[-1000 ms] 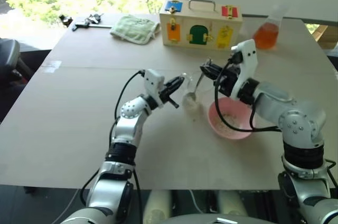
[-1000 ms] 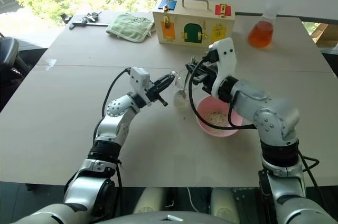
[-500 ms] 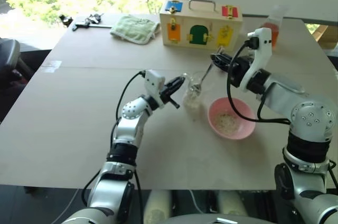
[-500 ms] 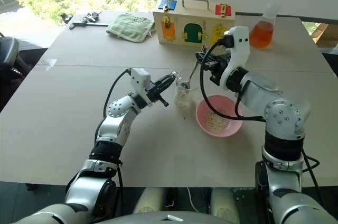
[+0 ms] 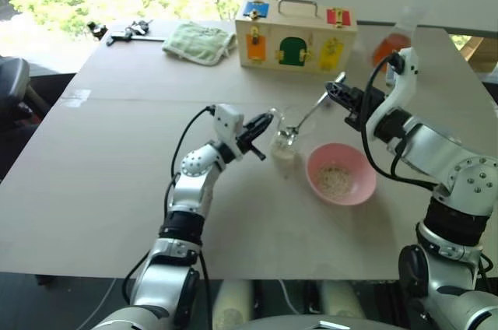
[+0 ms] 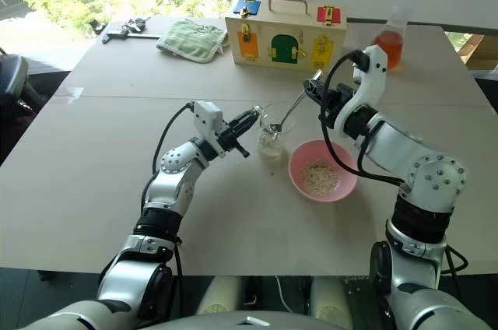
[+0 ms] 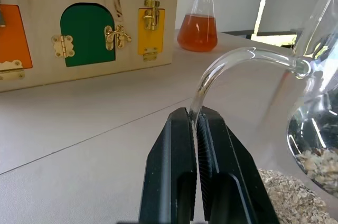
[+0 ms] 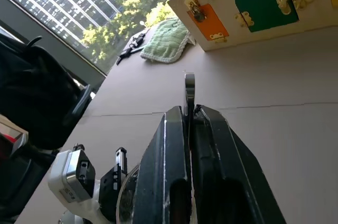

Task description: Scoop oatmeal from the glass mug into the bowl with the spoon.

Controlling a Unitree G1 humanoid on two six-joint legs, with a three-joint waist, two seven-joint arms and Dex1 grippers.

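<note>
Glass mug point(image 5: 283, 142) handle pinched by left hand point(image 5: 263, 121); right hand point(image 5: 340, 95) grips spoon point(image 5: 305, 117).

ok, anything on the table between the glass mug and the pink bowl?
No object; bare tabletop separates the glass mug from the bowl.

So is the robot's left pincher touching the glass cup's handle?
Touching. The left wrist view shows the left gripper shut on the thin curved handle of the glass mug, its black fingers pinching the glass.
</note>
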